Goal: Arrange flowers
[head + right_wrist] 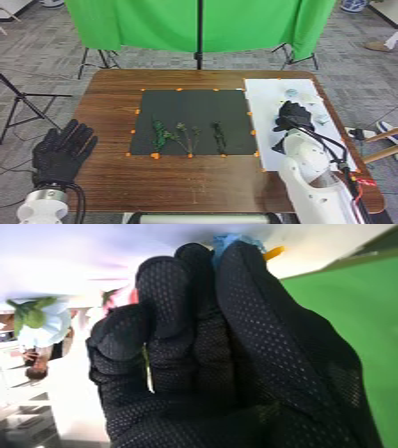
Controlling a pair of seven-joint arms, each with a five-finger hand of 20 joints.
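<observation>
My right robot hand (pixel 294 118) pointed forward over the white sheet (pixel 264 92); couldn't tell whether it gripped the blue flower (pixel 233 239). Leftward, green sprigs (pixel 159 135) lay on black mat (pixel 188 107).

The left hand (pixel 59 162) has straight fingers; the right hand (pixel 294 117) is farther forward

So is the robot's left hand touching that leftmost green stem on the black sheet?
Apart. The head view shows the left hand out to the left, with bare brown tabletop between it and the stem.
</observation>
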